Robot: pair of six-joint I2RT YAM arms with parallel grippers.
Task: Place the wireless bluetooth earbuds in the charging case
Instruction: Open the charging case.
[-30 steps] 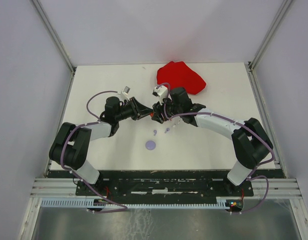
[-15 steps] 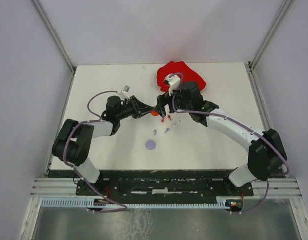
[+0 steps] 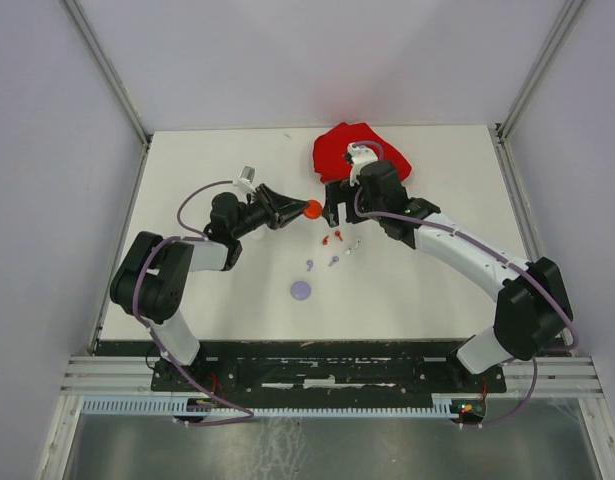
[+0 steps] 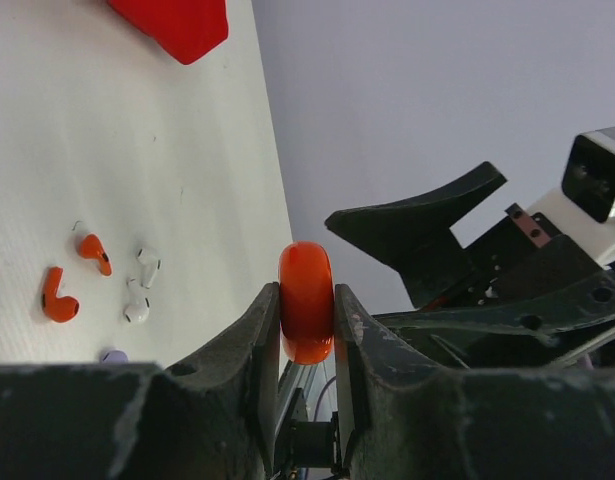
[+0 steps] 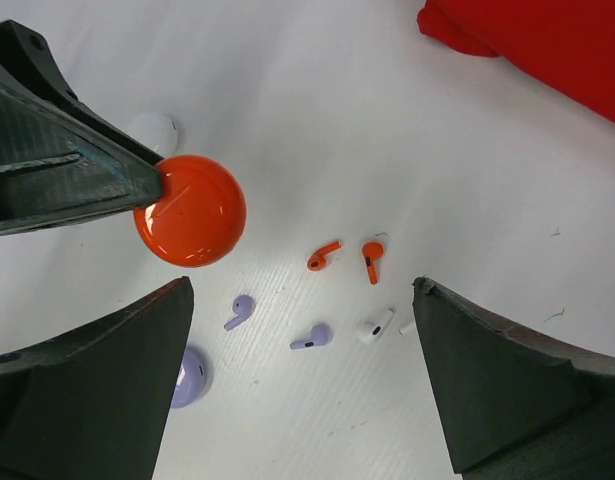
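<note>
My left gripper (image 3: 299,209) is shut on a round red charging case (image 3: 312,209), gripped edge-on between the jaws (image 4: 306,315) and held above the table. My right gripper (image 3: 338,208) hangs open just right of the case (image 5: 190,210), apart from it. Below on the table lie the earbuds: two red (image 5: 324,256) (image 5: 372,258), two lilac (image 5: 239,311) (image 5: 312,338) and two white. In the top view they cluster just below the grippers.
A closed lilac round case (image 3: 301,290) lies nearer the arms' bases. A white round case (image 5: 155,130) peeks out behind my left fingers. A red cloth (image 3: 362,150) is bunched at the table's far edge, right behind the right gripper.
The right gripper has opened, let go of the red case and drawn back toward the red cloth. The left gripper has carried the case a little farther from the bases.
</note>
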